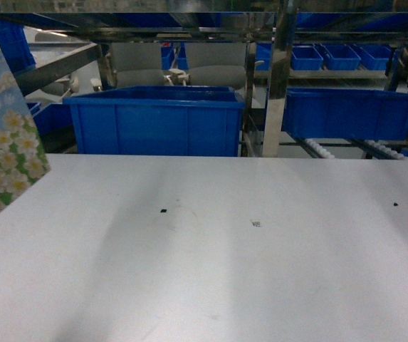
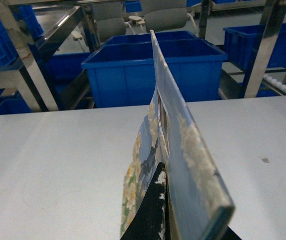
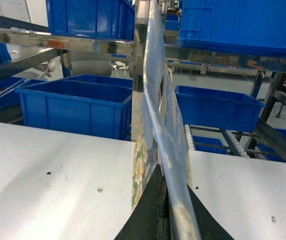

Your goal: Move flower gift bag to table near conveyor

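Mostly cropped: flower gift bag (image 1: 4,142) at head-view edge; both tools (image 2: 157,220) (image 3: 162,220) clamped on bag.

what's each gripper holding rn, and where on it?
Left gripper and right gripper each pinch a flower gift bag, seen edge-on, at its edge nearest the wrist camera. One bag or two: cannot tell.

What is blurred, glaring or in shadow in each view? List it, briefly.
Head view: dim and soft overall, broad faint shadow bands across the table, and the flower gift bag is cropped by the left edge. Left wrist view: the bag's near edge is out of focus close to the lens. Right wrist view: the bag's edge is smeared too, and there is bright glare on the steel rail.
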You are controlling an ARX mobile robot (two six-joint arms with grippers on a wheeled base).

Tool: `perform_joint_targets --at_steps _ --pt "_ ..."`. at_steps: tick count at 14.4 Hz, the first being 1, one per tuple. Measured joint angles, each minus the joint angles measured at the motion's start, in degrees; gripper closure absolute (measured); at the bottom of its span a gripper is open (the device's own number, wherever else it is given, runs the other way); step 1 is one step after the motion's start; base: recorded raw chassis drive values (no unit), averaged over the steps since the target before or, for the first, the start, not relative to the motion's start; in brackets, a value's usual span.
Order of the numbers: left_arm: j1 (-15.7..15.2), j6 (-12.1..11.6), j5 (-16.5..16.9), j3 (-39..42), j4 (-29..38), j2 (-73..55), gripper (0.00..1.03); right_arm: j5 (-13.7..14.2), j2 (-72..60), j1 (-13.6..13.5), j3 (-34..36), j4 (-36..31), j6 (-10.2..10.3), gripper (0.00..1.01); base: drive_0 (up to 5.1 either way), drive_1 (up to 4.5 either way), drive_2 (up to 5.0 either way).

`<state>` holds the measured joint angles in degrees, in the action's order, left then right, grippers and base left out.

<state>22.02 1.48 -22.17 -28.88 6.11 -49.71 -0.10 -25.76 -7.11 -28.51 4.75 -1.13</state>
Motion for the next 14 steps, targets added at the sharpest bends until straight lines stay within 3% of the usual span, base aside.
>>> perform_joint_targets --at_steps 9,14 --pt "0.2 0.0 0.3 0.0 0.0 0.0 1.01 0.1 0.0 0.0 0.0 -0.2 0.0 0.99 0.0 4.28 -4.3" --pt "0.0 0.0 0.3 0.0 0.1 -0.3 1.01 0.1 -0.4 0.0 0.0 -0.2 0.0 0.99 0.0 0.24 -0.2"
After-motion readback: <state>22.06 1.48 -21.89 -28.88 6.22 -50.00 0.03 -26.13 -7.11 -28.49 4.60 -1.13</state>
